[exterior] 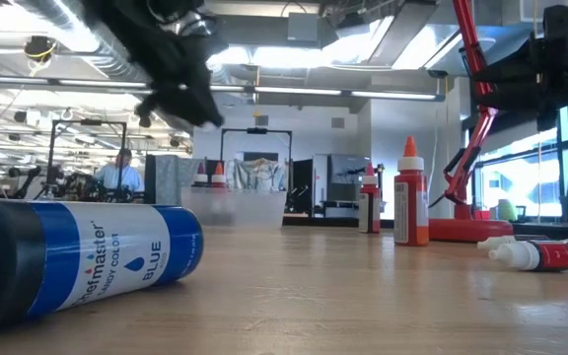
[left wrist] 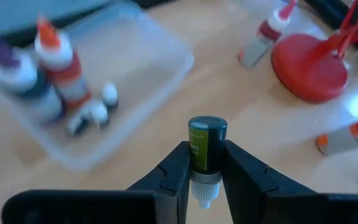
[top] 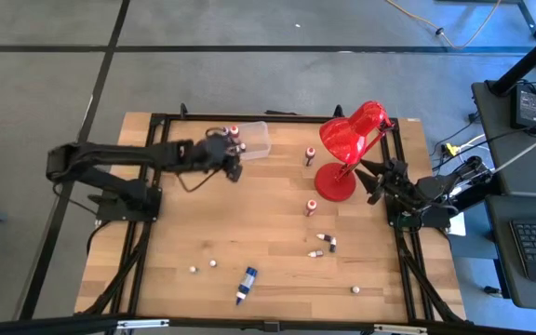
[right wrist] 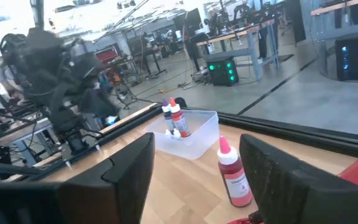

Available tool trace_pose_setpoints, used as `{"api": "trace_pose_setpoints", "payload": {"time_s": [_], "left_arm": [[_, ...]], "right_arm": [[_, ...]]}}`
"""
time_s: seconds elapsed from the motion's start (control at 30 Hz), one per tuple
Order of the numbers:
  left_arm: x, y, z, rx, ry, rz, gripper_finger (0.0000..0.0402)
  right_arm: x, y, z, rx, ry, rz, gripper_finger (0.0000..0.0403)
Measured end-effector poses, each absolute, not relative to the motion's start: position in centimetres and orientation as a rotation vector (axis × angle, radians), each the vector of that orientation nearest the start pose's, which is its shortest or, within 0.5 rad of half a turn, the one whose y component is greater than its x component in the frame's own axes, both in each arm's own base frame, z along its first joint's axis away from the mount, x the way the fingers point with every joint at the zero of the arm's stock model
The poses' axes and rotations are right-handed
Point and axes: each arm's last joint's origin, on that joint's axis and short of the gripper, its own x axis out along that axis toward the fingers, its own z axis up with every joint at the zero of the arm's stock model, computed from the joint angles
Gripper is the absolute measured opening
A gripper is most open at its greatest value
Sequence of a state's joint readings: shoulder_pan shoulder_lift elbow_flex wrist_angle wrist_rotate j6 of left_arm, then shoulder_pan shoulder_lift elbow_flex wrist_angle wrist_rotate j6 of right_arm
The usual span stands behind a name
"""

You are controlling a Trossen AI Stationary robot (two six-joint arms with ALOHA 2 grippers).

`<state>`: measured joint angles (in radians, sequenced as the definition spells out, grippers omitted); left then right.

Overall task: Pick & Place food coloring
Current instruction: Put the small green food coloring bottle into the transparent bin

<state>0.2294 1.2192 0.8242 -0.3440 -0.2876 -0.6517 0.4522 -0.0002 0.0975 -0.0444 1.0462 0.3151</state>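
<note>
Where the wooden table (top: 277,242) ends, grey floor (top: 249,74) spreads.

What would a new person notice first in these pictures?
Probably the red lamp, which stands at the table's far right and is the brightest thing there. Next is the left gripper, shut on a small dark green bottle beside the clear box at the far edge. The long blue bottle lies on its side near the front edge.
</note>
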Motion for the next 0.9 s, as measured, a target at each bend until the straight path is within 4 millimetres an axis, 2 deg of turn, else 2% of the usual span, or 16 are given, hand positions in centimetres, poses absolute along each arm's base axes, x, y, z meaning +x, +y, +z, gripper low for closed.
{"api": "trace_pose_setpoints", "payload": {"time_s": [0.1,0.23,0.5,0.67,0.9], "left_arm": [[24.6,9.3,24.9,-0.538,0.522,0.686,0.0071],[25.8,12.4,24.7,-0.454,0.574,0.662,0.0072],[30.0,17.5,23.7,-0.339,0.792,0.639,0.0072],[32.2,19.3,22.0,-0.285,0.967,0.593,0.0073],[34.3,19.9,20.2,-0.213,1.066,0.519,0.0077]], "right_arm": [[7.9,1.0,19.1,0.367,-0.142,-0.592,0.0237],[7.9,1.0,19.1,0.386,-0.150,-0.616,0.0237],[7.8,0.9,19.1,0.411,-0.164,-0.644,0.0237],[7.8,0.9,19.1,0.413,-0.165,-0.646,0.0237],[7.8,0.9,19.1,0.417,-0.168,-0.651,0.0237]]}}
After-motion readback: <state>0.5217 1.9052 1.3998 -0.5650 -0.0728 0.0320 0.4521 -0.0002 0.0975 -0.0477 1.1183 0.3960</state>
